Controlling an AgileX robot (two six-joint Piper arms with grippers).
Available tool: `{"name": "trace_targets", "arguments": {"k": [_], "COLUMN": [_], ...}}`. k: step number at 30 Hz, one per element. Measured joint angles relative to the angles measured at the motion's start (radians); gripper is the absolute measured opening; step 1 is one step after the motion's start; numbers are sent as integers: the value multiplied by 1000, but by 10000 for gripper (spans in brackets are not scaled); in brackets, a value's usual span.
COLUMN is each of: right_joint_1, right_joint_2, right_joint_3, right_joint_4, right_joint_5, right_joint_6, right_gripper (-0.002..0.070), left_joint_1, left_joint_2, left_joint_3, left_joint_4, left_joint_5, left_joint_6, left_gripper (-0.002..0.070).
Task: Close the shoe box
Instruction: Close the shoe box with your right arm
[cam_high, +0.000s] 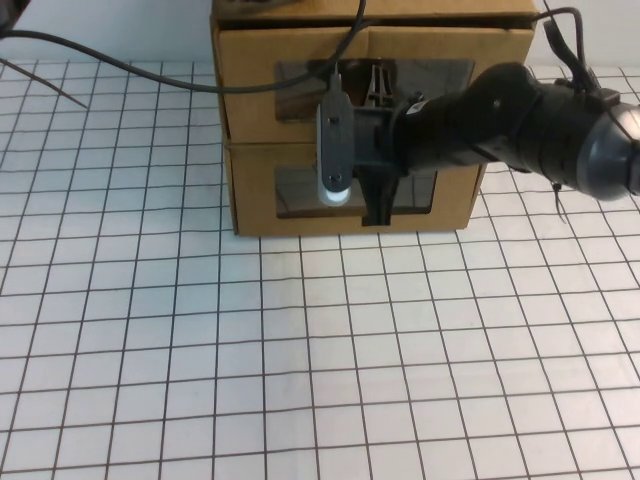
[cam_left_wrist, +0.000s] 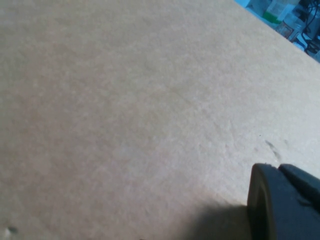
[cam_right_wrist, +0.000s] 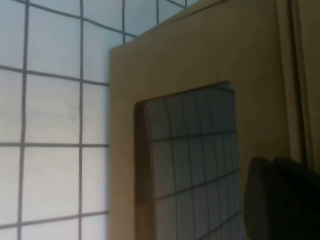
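Note:
Two brown cardboard boxes with clear windows stand stacked at the table's far edge. The lower one, the shoe box (cam_high: 250, 190), has its front a little forward of the upper box (cam_high: 245, 80). No white tab handle shows. My right gripper (cam_high: 378, 205) reaches in from the right, shut, its tip against the shoe box's front at the window (cam_high: 300, 193). In the right wrist view the gripper (cam_right_wrist: 280, 200) lies beside the window (cam_right_wrist: 190, 150) of the shoe box (cam_right_wrist: 125, 125). My left gripper (cam_left_wrist: 282, 202) is shut and rests close over plain cardboard (cam_left_wrist: 125, 100); it is out of the high view.
The white grid-lined table (cam_high: 300, 350) spreads in front of the boxes. A black cable (cam_high: 150, 72) runs from the far left across the upper box. My right arm (cam_high: 540, 125) crosses the boxes' right side. Shelves with clutter (cam_left_wrist: 290, 15) show beyond the cardboard.

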Motion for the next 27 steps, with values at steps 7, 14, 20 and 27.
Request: {"name": "trace_targets", "arguments": {"k": [7,14,20,27], "right_joint_1": [0,0,20,39], "right_joint_2": [62,24,-67,-191], "right_joint_3": [-62,-69,-35,156], "right_joint_4": [35,35,25,21], "right_joint_5": [12,42,123,-3], "right_joint_6": [-6,-5,15,7], "right_gripper": [-14,-14,-14,-14], "left_joint_1": [0,0,0,0], "left_joint_2": [0,0,0,0], "left_joint_3": [0,0,-2,-2], "left_joint_4": [-2,-2,-6,-2], "left_joint_5": [-2,13,20,25], "left_joint_6": [0,0,0,0], "left_gripper": [-5,-5,-5,-5]}}
